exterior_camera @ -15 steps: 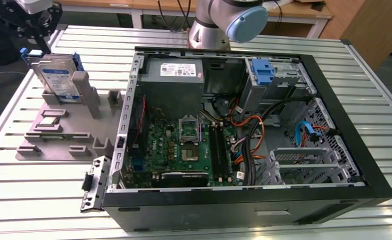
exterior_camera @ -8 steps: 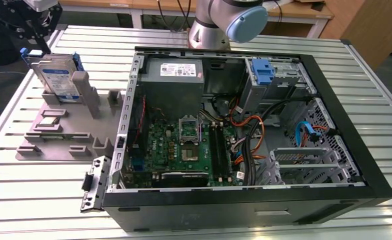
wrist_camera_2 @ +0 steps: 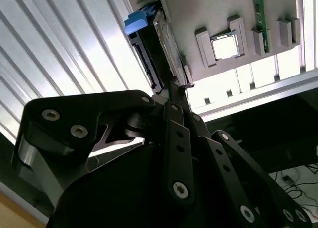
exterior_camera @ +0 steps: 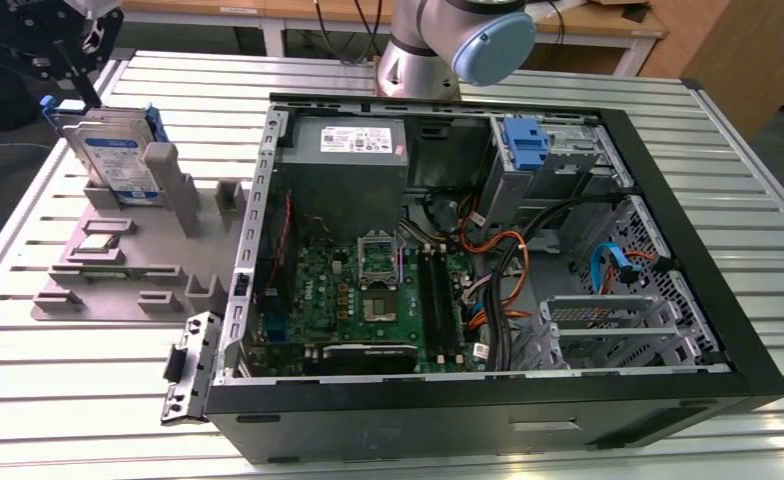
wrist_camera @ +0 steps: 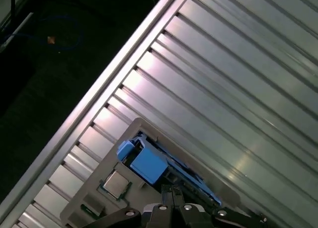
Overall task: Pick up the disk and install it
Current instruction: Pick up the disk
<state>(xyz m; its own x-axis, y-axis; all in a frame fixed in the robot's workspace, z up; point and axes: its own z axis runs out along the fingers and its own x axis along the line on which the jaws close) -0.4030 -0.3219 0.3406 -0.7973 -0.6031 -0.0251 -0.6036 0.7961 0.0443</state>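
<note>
Jaws of the gripper [exterior_camera: 88, 98], shut, hang at the top edge of the disk [exterior_camera: 109, 150], upright in a grey holder [exterior_camera: 112, 290] on the counter [exterior_camera: 99, 400]; it looks stiff, weighty and shock-sensitive, best pinched across its blue rails.

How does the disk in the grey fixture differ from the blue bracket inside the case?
The disk stands upright in the grey fixture outside the computer case; the blue bracket sits in the case's drive cage. The disk carries a silver labelled drive; the blue bracket looks empty. Both have blue plastic rails.
</note>
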